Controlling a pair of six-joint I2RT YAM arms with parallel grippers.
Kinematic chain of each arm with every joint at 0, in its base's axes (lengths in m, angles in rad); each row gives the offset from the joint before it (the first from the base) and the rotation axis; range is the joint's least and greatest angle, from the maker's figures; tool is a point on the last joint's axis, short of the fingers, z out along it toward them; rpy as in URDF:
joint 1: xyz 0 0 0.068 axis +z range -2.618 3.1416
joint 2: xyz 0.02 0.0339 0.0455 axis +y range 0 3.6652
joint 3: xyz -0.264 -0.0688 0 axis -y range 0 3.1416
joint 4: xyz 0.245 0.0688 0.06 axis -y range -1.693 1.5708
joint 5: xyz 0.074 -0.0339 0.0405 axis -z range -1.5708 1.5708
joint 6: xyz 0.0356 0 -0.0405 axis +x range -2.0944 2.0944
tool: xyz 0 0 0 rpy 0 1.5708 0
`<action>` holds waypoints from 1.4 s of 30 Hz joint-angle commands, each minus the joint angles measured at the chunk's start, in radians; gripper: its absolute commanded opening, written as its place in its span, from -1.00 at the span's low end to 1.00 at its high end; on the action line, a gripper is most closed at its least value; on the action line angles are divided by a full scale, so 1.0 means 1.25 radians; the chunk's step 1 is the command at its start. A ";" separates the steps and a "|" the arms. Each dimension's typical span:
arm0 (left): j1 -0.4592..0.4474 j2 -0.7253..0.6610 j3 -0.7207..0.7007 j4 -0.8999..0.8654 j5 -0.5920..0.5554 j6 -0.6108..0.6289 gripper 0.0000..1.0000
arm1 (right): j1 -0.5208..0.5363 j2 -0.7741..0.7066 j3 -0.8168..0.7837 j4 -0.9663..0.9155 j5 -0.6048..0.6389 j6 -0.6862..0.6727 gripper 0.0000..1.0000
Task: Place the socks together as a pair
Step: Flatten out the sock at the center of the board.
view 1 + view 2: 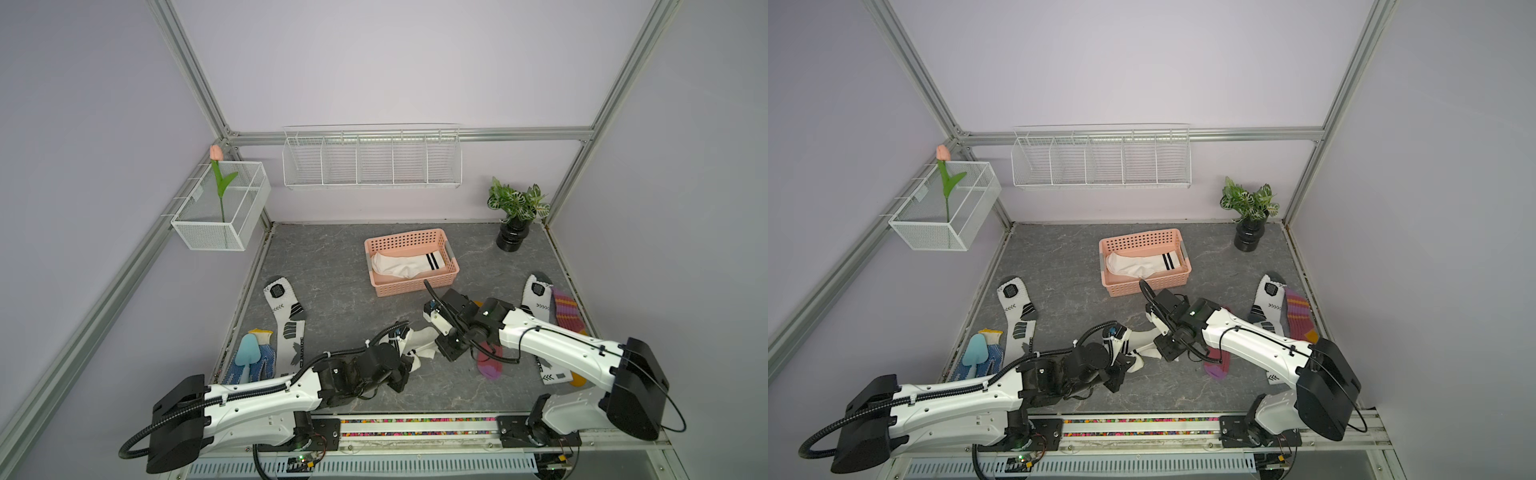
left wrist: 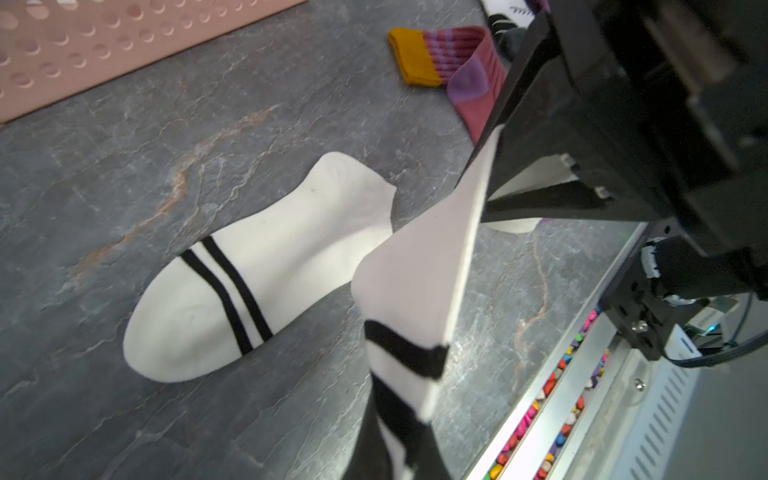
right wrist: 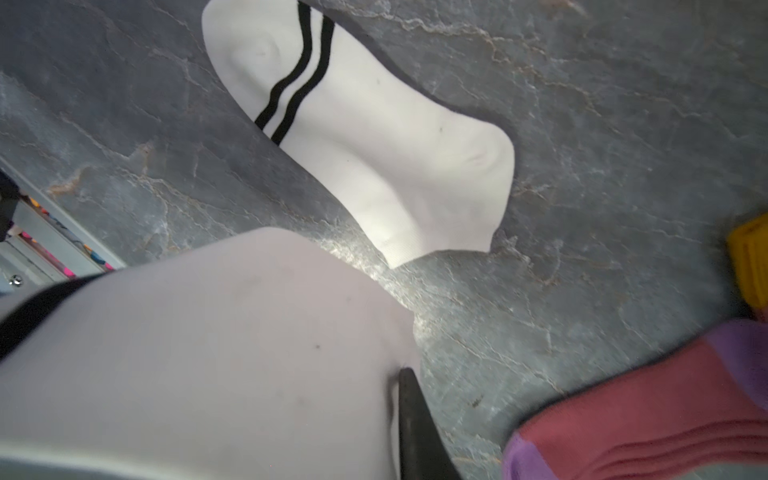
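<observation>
On the table [image 1: 332, 270], the flat sock [image 2: 257, 270], white with two black stripes, lies partly beneath the held sock [image 2: 415, 270], its match, which hangs taut between my arms. I judge I am mid-pairing. My left gripper [image 1: 409, 363] is clamped on the striped end, and my right gripper [image 2: 482, 191] pinches the plain end. Next I must lower it squarely onto its mate, stripes over stripes.

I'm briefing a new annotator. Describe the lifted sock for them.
From the pink basket, look just in front, where the left hand and right hand meet. The striped white sock is stretched between them; its twin lies flat beneath.
</observation>
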 commanded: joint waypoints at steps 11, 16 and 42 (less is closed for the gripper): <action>0.063 0.129 0.016 0.037 0.015 -0.031 -0.86 | -0.028 0.147 -0.006 0.103 -0.040 -0.047 -0.55; 0.113 0.104 -0.009 0.078 0.042 -0.035 -0.78 | -0.056 0.138 -0.009 0.122 -0.040 -0.045 -0.39; 0.225 0.198 0.005 0.140 -0.001 -0.022 -0.10 | -0.135 0.128 -0.011 0.199 0.027 -0.001 0.10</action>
